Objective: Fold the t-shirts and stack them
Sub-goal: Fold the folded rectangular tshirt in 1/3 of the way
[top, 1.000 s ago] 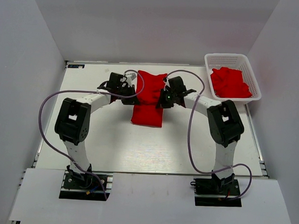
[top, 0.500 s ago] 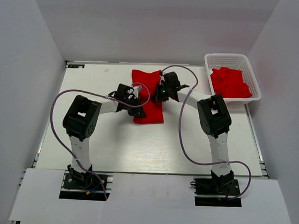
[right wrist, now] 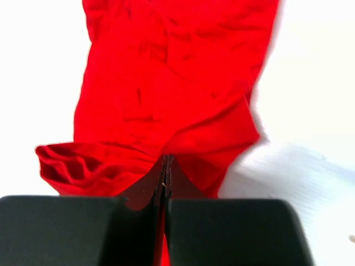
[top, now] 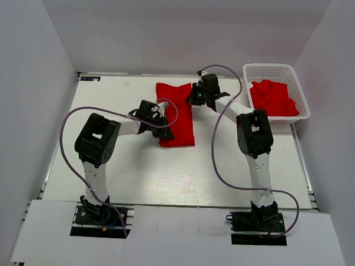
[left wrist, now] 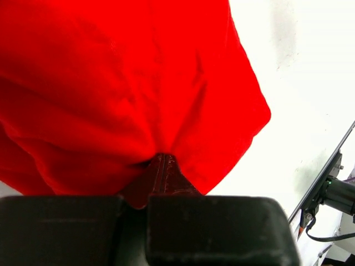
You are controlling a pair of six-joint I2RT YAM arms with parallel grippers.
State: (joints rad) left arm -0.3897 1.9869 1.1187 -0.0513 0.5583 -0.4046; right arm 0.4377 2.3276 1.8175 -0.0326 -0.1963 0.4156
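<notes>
A bright red t-shirt (top: 177, 118) lies folded into a long strip at the table's middle back. My left gripper (top: 162, 127) is shut on its near left edge; the left wrist view shows the cloth (left wrist: 127, 88) puckered at the closed fingertips (left wrist: 162, 163). My right gripper (top: 192, 97) is shut on the shirt's far right edge; in the right wrist view the cloth (right wrist: 172, 83) bunches at the closed tips (right wrist: 166, 163). More red t-shirts (top: 273, 99) lie heaped in the basket.
A white plastic lattice basket (top: 274, 71) stands at the back right corner. Purple cables loop from both arms over the table. White walls stand on three sides. The table's near edge shows in the left wrist view.
The shirt is about as long as before. My right gripper moved back. My left gripper moved nearer, to the lower left edge, then held.
</notes>
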